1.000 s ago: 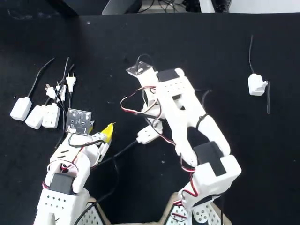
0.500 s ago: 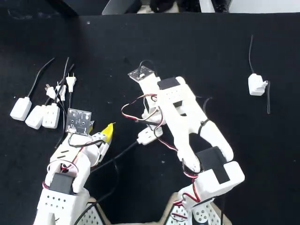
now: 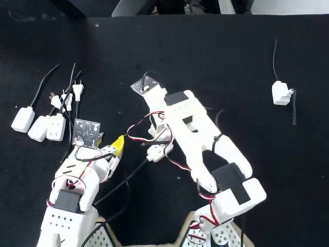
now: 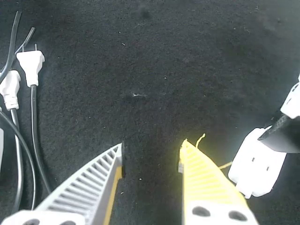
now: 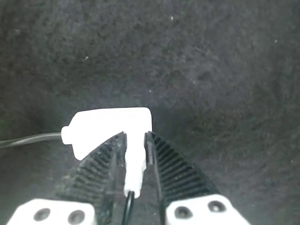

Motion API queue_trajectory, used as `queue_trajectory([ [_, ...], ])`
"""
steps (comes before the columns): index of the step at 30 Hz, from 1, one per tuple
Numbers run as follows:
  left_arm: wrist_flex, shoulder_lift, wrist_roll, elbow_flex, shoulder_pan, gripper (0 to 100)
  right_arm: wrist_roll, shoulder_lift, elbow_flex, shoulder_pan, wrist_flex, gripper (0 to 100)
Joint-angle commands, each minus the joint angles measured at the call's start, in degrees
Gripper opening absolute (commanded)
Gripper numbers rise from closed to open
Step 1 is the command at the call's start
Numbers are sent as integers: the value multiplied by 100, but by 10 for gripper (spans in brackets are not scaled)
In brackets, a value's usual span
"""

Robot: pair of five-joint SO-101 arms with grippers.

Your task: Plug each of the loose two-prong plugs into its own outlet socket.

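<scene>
- The plug point(image 5: 134, 164) sat near the middle of the table point(image 3: 231, 51), its front end touching a white socket point(image 5: 110, 126).
- The right gripper point(image 5: 135, 140) pinched that plug from both sides.
- The left gripper point(image 4: 152, 146) was half open with nothing in it, at 9 o'clock from the white socket.
- Loose plugs point(image 3: 77, 90) and spare sockets point(image 3: 46, 127) lay at the table's 9 o'clock.
- A far socket point(image 3: 281, 92) lay at 2 o'clock.

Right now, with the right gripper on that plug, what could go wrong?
1. The right gripper pinches only the narrow plug; the socket at its tip could twist or pull loose.
2. A black cord from them trails beside the open left gripper and may snag.
</scene>
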Motion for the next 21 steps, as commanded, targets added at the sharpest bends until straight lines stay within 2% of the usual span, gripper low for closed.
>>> queue_trajectory([
  [1,-123,-53,-44,-119,-40,198,-35,4,22,-141,-211,11],
  [6,-123,-53,-44,-119,-40,198,-26,-435,-4,-141,44,21],
  [12,-123,-53,-44,-127,-40,198,202,-752,-48,-141,149,212],
  [16,-123,-53,-44,-127,-48,198,211,-1235,-418,-167,352,222],
  [21,-123,-53,-53,-119,-48,198,246,-2070,-1560,-158,1108,222],
])
